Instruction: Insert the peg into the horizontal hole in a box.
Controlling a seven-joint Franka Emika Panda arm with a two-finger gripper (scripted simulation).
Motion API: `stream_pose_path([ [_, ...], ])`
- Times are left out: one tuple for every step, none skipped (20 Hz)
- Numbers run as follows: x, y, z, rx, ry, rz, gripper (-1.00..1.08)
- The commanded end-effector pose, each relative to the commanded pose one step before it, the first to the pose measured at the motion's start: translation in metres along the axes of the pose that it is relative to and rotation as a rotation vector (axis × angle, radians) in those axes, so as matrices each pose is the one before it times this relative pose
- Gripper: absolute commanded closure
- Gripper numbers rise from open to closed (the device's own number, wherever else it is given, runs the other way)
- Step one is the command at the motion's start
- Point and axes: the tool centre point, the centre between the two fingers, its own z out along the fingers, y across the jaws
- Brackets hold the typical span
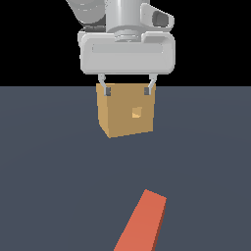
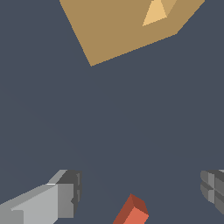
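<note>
Peg (image 1: 143,221): I see it lying flat on the dark grey floor (image 1: 49,171) at the lower centre of the exterior frame. It is orange-red and slim, and its near end runs off the bottom edge. Its far end points up the frame toward the box (image 1: 125,110) and leans slightly to the exterior view's right. In the wrist view only one end of the peg (image 2: 132,212) shows.

Box: I see a tan block standing on the floor at the centre of the exterior frame, well apart from the peg. The hole (image 1: 137,112) is a small, lighter square in the face turned toward the camera, a little right of that face's middle. In the wrist view the box (image 2: 118,30) is cut by the frame edge, with the hole (image 2: 155,13) showing as a pale wedge.

Gripper (image 1: 127,90): I see the grey hand hanging at the upper centre of the exterior frame, overlapping the top edge of the box in that view. Its two fingers (image 1: 105,87) are spread wide, with nothing between them. The wrist view confirms this: the fingers (image 2: 65,192) sit far apart with bare floor (image 2: 109,122) between them, and the peg end lies in the gap, untouched.
</note>
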Motion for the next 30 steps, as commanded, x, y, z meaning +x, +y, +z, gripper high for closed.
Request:
stream_pose_path([
  [-0.00001,0.00001,0.00001,0.00000,0.00000,0.00000,-0.92],
  [-0.00062,0.00009,0.00027,-0.00001,0.00001,0.00120,-0.92],
  [-0.00207,0.00026,0.00085,0.00006,0.00007,0.00391,-0.92],
  [-0.00337,0.00043,0.00141,0.00010,0.00011,0.00638,-0.92],
  [-0.00473,0.00060,0.00197,0.00013,0.00016,0.00895,-0.92],
  [-0.00607,0.00076,0.00253,0.00017,0.00021,0.01149,-0.92],
  [-0.00741,0.00092,0.00310,0.00021,0.00027,0.01403,-0.92],
  [-0.00875,0.00108,0.00365,0.00025,0.00033,0.01657,-0.92],
  [-0.01002,0.00122,0.00419,0.00029,0.00040,0.01900,-0.92],
  [-0.01128,0.00136,0.00472,0.00034,0.00048,0.02139,-0.92],
  [-0.01248,0.00149,0.00523,0.00038,0.00056,0.02369,-0.92],
  [-0.01363,0.00162,0.00571,0.00042,0.00066,0.02589,-0.92],
  [-0.01472,0.00173,0.00618,0.00047,0.00077,0.02801,-0.92],
  [-0.01577,0.00184,0.00663,0.00053,0.00090,0.03003,-0.92],
  [-0.01675,0.00194,0.00706,0.00059,0.00104,0.03195,-0.92],
  [-0.01771,0.00203,0.00747,0.00065,0.00117,0.03382,-0.92],
  [-0.01779,0.00204,0.00752,0.00068,0.00126,0.03403,-0.92],
  [-0.01648,0.00190,0.00699,0.00067,0.00128,0.03159,-0.92],
  [-0.01513,0.00176,0.00644,0.00067,0.00130,0.02910,-0.92],
  [-0.01379,0.00162,0.00589,0.00066,0.00130,0.02660,-0.92],
  [-0.01251,0.00148,0.00536,0.00063,0.00125,0.02418,-0.92],
  [-0.01129,0.00135,0.00484,0.00059,0.00118,0.02185,-0.92],
  [-0.01008,0.00121,0.00433,0.00055,0.00109,0.01955,-0.92],
  [-0.00889,0.00108,0.00383,0.00051,0.00101,0.01728,-0.92],
  [-0.00772,0.00094,0.00334,0.00047,0.00093,0.01505,-0.92],
  [-0.00656,0.00080,0.00285,0.00043,0.00086,0.01283,-0.92],
  [-0.00539,0.00066,0.00236,0.00040,0.00078,0.01059,-0.92],
  [-0.00426,0.00051,0.00188,0.00037,0.00071,0.00845,-0.92],
  [-0.00313,0.00037,0.00141,0.00034,0.00063,0.00629,-0.92],
  [-0.00209,0.00024,0.00096,0.00029,0.00053,0.00427,-0.92],
])
